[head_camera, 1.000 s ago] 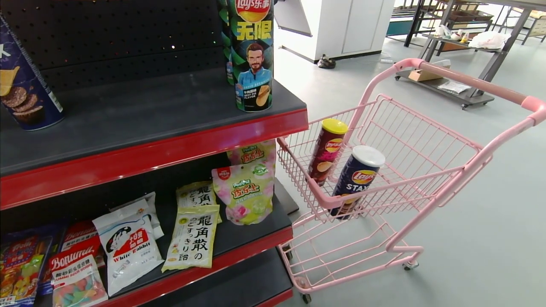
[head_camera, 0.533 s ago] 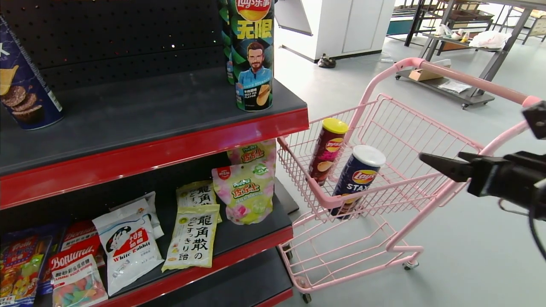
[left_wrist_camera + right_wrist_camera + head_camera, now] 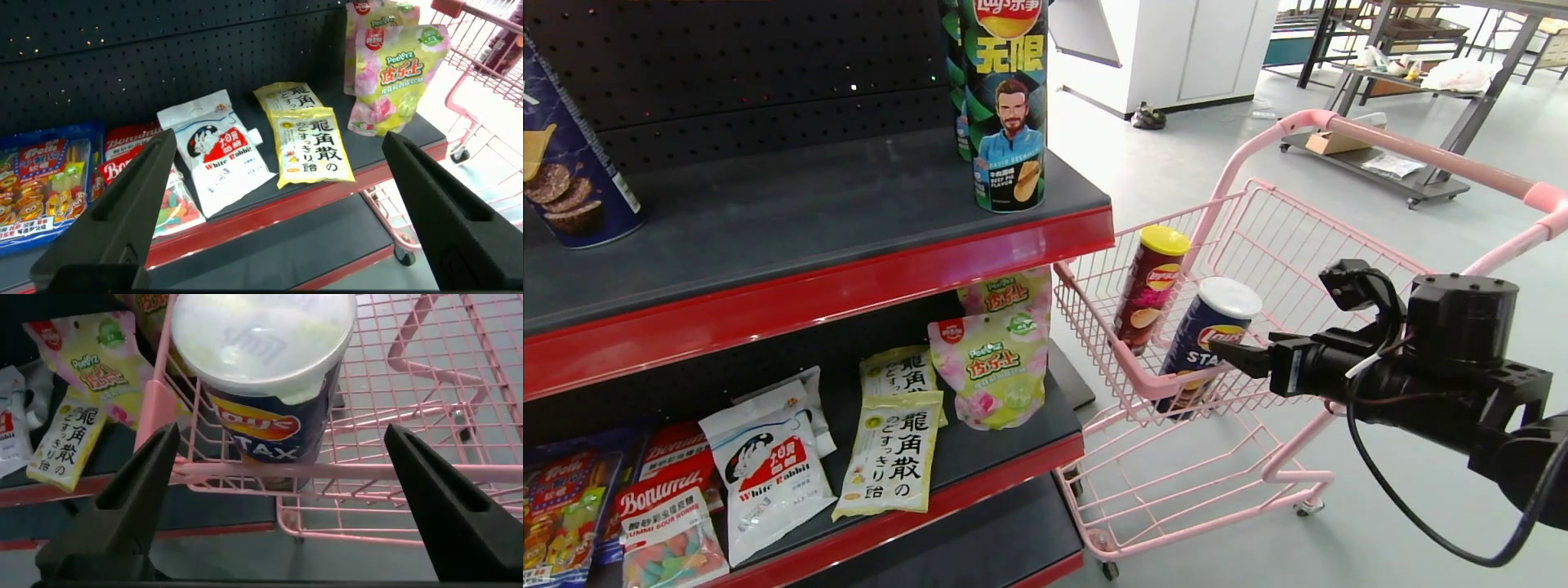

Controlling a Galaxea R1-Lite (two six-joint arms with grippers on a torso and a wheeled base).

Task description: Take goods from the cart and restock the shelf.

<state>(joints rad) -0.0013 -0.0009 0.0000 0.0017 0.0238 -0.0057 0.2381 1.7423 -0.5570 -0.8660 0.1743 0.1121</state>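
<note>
Right gripper (image 3: 1241,354): spread wide, facing your white-lidded blue crisp tube (image 3: 1207,331) in pink wire cart (image 3: 1147,384), framing a grasp.

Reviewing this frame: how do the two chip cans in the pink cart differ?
The maroon can has a yellow lid; the blue can has a white lid. The maroon can stands deeper in the basket, toward the shelf-side corner; the blue can sits against the basket's near wall. Both are tall lidded tubes, leaning the same way in the pink cart.
</note>
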